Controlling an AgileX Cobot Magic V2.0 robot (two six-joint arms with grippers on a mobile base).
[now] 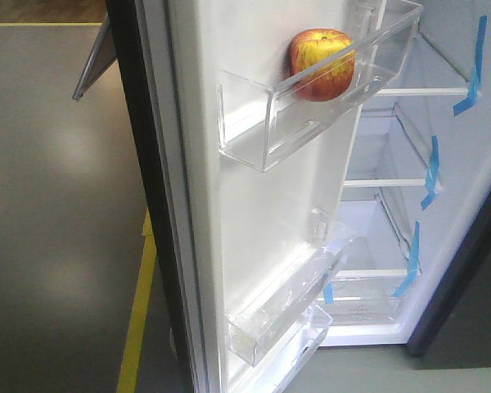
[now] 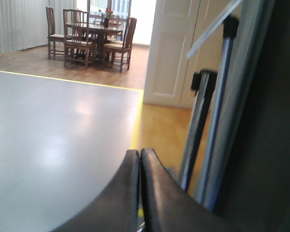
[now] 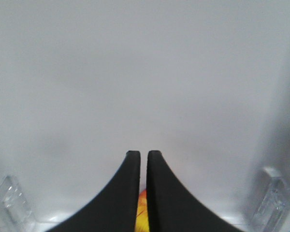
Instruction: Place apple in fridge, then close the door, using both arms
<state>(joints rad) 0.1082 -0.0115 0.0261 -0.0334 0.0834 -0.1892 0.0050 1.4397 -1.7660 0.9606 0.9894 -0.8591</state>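
Observation:
The apple [image 1: 321, 64], red with yellow streaks, sits in the upper clear bin [image 1: 311, 123] on the white inside of the open door [image 1: 229, 213]. The fridge [image 1: 393, 221] shows its white shelves to the right. No gripper appears in the front view. My right gripper [image 3: 143, 153] is shut and holds nothing. It faces the door's white inner wall [image 3: 135, 72], and a sliver of the apple [image 3: 142, 215] shows below, between its fingers. My left gripper [image 2: 140, 152] is shut and empty, beside the dark outer face of the fridge door [image 2: 275, 125], above the grey floor.
Blue tape strips [image 1: 477, 57] mark the fridge shelves. Two lower clear bins [image 1: 286, 311] hang on the door. A yellow floor line [image 1: 139, 319] runs under the door's edge. A dining table with chairs [image 2: 92, 36] and white panelled doors [image 2: 174, 53] stand far off.

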